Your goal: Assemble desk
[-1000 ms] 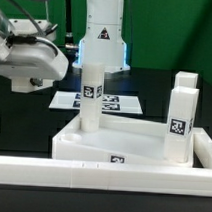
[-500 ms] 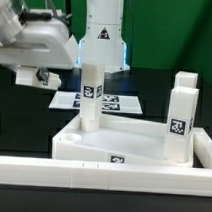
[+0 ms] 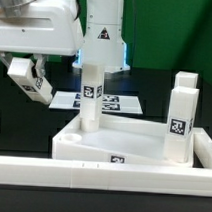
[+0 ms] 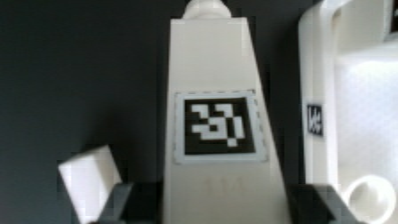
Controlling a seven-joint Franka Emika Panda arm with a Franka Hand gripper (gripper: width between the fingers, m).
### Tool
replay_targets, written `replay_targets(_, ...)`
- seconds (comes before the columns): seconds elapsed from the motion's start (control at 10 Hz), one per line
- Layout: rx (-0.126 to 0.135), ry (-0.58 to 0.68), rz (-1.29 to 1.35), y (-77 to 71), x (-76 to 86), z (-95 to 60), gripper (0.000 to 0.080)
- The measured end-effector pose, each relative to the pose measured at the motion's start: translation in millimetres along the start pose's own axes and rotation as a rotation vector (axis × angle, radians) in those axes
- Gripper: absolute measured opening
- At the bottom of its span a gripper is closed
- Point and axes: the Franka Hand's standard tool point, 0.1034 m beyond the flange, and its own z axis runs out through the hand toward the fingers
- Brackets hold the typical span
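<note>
Gripper (image 3: pixel 31 79), clamped on a tagged white leg (image 3: pixel 33 81) held tilted — hangs above the table, toward the exterior view's left of the tabletop (image 3: pixel 117 145), whose near-left corner looks empty.

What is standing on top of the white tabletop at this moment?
On the tabletop stand three upright legs: one in the middle, two at the exterior view's right. The middle one's lower end is in view.

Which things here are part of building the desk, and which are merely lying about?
Job: tabletop; mounted leg; two legs at the exterior view's right; leg in the gripper.
Lying about: marker board; border rail.
</note>
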Motion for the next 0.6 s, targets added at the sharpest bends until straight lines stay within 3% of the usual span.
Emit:
replay_targets(0.4,-0.015,0.229,-0.025,-31.5,21.2,-25.9,0.029)
replay_targets(0.6,-0.053,0.399,-0.034,-27.7,28.7,-27.2,0.029)
